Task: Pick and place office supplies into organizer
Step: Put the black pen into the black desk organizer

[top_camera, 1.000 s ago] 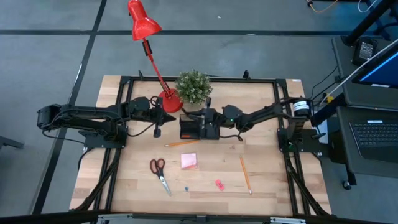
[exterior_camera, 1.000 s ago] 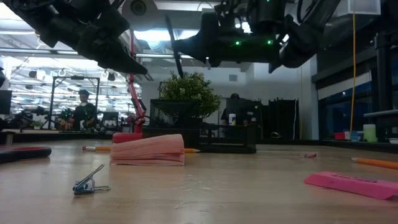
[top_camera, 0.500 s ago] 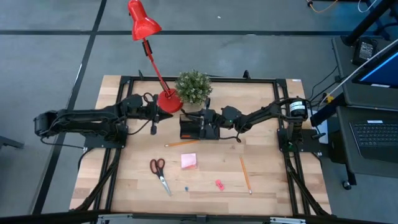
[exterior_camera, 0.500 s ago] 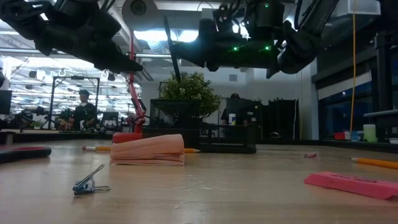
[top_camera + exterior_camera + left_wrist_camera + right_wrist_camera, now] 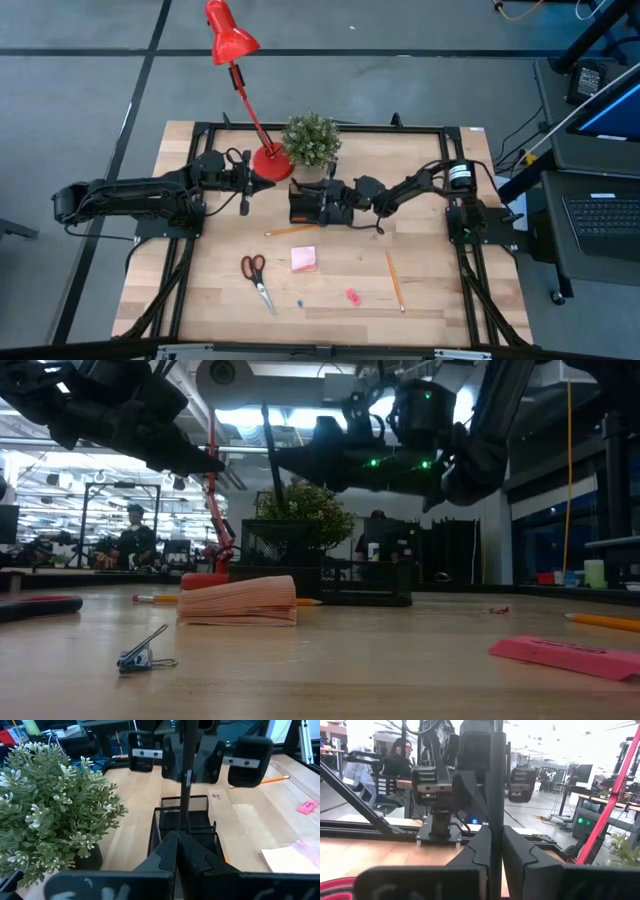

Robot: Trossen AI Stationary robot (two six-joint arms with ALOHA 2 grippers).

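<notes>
My right gripper hovers over the black mesh organizer, shut on a black pen that stands nearly upright. The pen also shows as a dark bar in the right wrist view. My left gripper is shut and holds nothing, left of the organizer by the lamp base. In the left wrist view its fingers point at the organizer and the pen. A pink sticky pad, red-handled scissors, two orange pencils, a pink bit and a blue piece lie flat on the table. My right gripper pinches the pen's shaft between its two fingers, about midway along it. The fingers come level from the table's right and lie across the pen. The pen is lifted clear above the organizer, near upright and slightly tilted, with both ends free.
The red lamp's base and the green potted plant stand just beyond the organizer, close to both grippers. The near half of the wooden table carries only the loose supplies. A person sits far behind the table.
My left gripper has drawn back toward the table's left edge and risen a little, away from the organizer, staying shut. My right gripper has edged left and sunk a little toward the organizer, still shut on the pen, which has moved with it.
</notes>
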